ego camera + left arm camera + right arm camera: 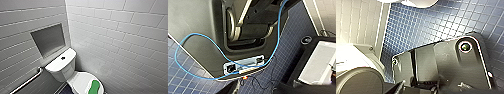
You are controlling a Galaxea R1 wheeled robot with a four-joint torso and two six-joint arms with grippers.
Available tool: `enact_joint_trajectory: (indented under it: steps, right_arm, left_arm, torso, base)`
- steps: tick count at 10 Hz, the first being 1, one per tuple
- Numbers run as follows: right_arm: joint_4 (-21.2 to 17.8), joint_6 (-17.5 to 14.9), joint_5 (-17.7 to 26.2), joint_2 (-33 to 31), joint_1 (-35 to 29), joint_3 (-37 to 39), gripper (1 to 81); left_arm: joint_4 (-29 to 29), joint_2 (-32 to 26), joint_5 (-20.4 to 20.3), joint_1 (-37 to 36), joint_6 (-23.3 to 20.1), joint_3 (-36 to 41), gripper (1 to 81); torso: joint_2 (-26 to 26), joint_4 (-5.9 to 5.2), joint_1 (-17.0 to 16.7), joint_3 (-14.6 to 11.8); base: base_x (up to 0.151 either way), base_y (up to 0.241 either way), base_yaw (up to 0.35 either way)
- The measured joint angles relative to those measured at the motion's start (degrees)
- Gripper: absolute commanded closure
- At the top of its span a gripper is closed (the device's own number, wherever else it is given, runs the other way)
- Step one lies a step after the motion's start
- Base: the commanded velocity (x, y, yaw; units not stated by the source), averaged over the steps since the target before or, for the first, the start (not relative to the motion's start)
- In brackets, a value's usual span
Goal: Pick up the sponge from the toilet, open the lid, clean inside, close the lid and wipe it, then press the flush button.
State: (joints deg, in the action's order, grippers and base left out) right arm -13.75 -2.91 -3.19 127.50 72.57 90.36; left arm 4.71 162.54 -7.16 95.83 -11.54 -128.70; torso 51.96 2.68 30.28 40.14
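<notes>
Sponge [94, 86]: green pad lying flat on the closed lid of the toilet [77, 82], right side. Judged light, soft, compressible; best pinched across its narrow waist. Grip state of either arm: cannot tell open or closed; neither holds the sponge.

White toilet [65, 65] in a tiled corner, green sponge [94, 86] on its closed lid, dark flush button [63, 58] on the tank.

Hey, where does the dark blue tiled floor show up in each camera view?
Head view: floor, a small patch at the bottom edge, beside the toilet.
Left wrist view: floor around the robot's grey body and blue cable.
Right wrist view: floor beyond the dark plate.
Shared landmark: white wall tiles.
</notes>
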Motion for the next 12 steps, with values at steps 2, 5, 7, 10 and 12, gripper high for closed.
enact_joint_trajectory:
  steps: [2,5,7,10,12]
  right_arm:
    - [0.0,0.8,0.0,-1.6,-1.8,-1.6,1.0]
    - [0.0,1.5,0.1,-3.9,-4.5,-4.0,1.0]
    - [0.0,3.2,0.0,-4.7,-6.4,-4.9,1.0]
    - [0.0,4.3,0.2,-4.7,-7.9,-4.8,1.0]
    - [-0.2,4.6,0.4,-4.7,-9.7,-4.7,1.0]
  left_arm:
    - [0.0,-0.5,-0.4,-0.2,0.0,-0.2,1.0]
    - [0.0,-0.3,-0.6,-0.4,0.0,-1.0,1.0]
    - [0.0,0.1,-0.7,-0.7,0.0,-2.4,1.0]
    - [0.0,0.3,-0.6,-0.6,0.0,-2.5,1.0]
    - [0.0,0.8,-0.6,-0.6,-0.1,-2.6,1.0]
  torso:
    - [4.3,0.00,2.7,4.1]
    - [10.6,0.00,6.7,10.0]
    - [13.5,0.00,8.6,11.2]
    - [19.9,0.00,12.6,11.6]
    - [24.3,-0.02,15.3,11.7]
  base:
    - [0.000,0.000,0.000]
    - [0.000,0.000,0.000]
    - [0.000,0.000,0.000]
    - [0.000,0.000,0.000]
    - [0.000,0.000,0.000]
